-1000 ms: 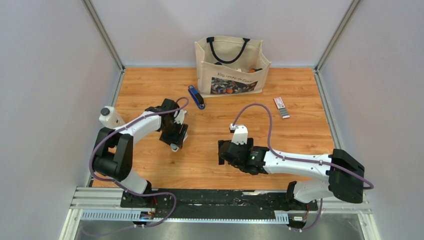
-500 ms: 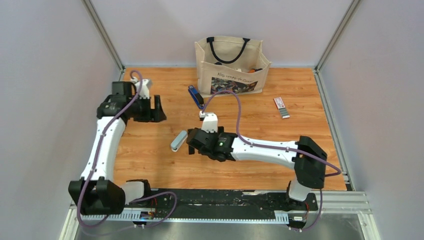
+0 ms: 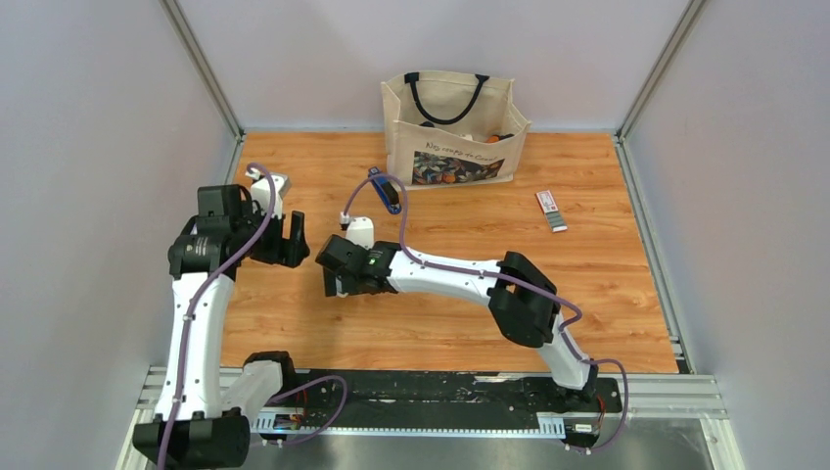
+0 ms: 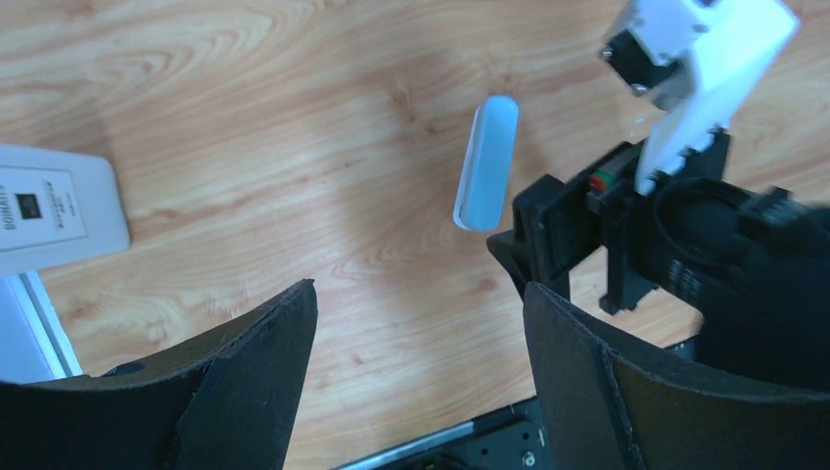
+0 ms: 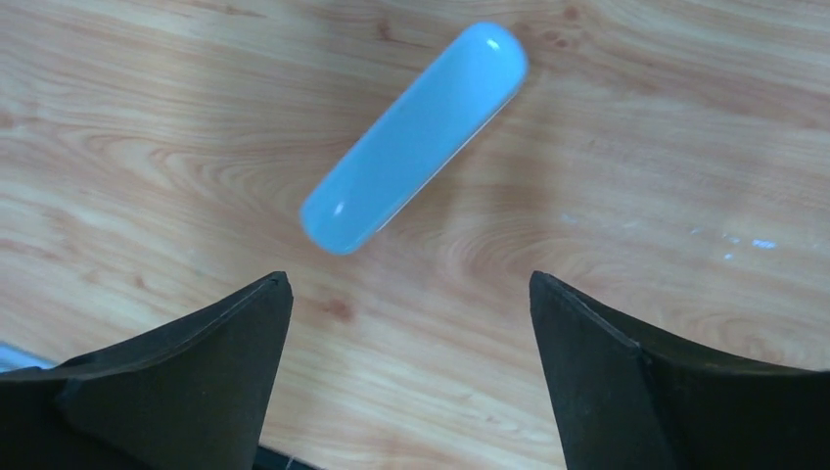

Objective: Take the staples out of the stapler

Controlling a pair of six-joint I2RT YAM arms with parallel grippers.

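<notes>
An object point(image 3: 389, 194) lay on the far part of the wooden worktop point(image 3: 607, 294), just in front of the left corner of the cream tote bag point(image 3: 452, 127). It was slim and blue with black parts, and it lay slanted. In the overhead view the right arm's purple cable point(image 3: 401, 230) looped across it. Neither tool touched it; both were well apart from it, nearer the arms' side of the worktop.

The left tool point(image 3: 297, 240) stood released, its two dark fingers point(image 4: 245, 382) spread wide with nothing between them but bare wood. From its wrist camera a pale blue-white stapler point(image 4: 486, 164) with rounded ends showed lying flat on the worktop beyond the fingers. At the left edge of that view lay part of a flat white labelled object point(image 4: 54, 206); what it was could not be told.

The right arm reached across to the left of the worktop's middle, and the right tool point(image 3: 335, 284) faced the left tool from close by. It too was released, its fingers point(image 5: 196, 372) wide apart and holding nothing. In its wrist view the stapler lay at a slant on the wood ahead of the fingertips, outside the gap and clear of both fingers. In the left wrist view the black front of the right tool stood just beside the stapler's near end; whether they touched could not be told.

A small flat white-and-red box point(image 3: 551, 210) lay to the right of the bag, apart from everything else.
</notes>
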